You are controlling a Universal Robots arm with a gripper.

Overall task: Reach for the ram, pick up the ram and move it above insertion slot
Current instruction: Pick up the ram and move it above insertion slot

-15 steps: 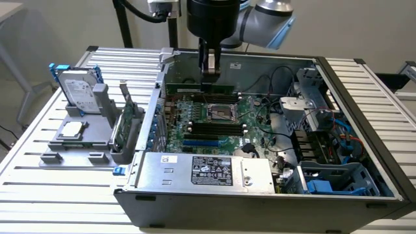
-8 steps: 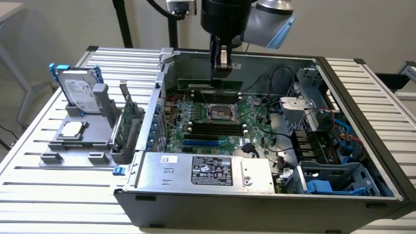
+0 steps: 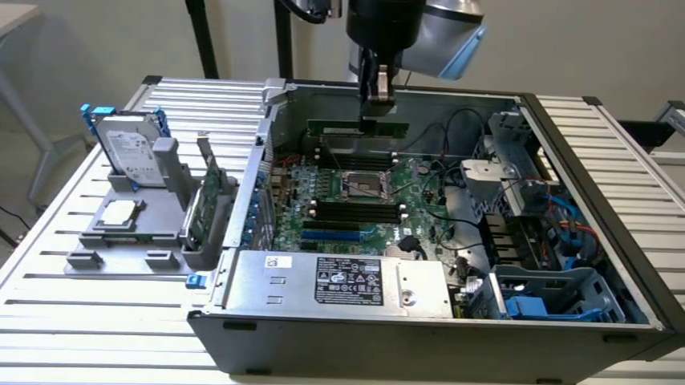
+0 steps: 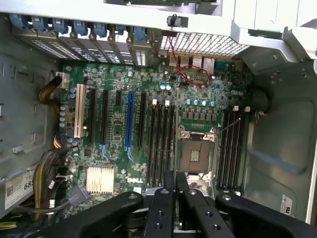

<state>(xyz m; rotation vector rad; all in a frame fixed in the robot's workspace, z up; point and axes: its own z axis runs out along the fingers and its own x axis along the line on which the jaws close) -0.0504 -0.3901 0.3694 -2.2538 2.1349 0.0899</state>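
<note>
Exterior view: an open desktop PC case (image 3: 599,265) lies on a slatted table (image 3: 96,321). The robot arm comes down from the top, and its gripper (image 3: 377,112) is pinched narrow on the ram (image 3: 358,128), a thin green stick held level above the motherboard (image 3: 354,204), near the case's back wall. To the exterior view's left, a grey holder (image 3: 128,228) carries a hard drive (image 3: 128,148) w/ blue rails and an upright green expansion card (image 3: 212,192).

Wrist view: black fingers (image 4: 169,198) sit close together, w/ the CPU socket (image 4: 197,153) and dark ram slots (image 4: 161,144) beyond them.

Risk, as a judgement: the grip covers just a short stretch of the stick, so it could tilt or slip. Slots are narrow and tightly packed, so a small offset might put the stick over the wrong one or knock nearby cables (image 3: 460,128).
</note>
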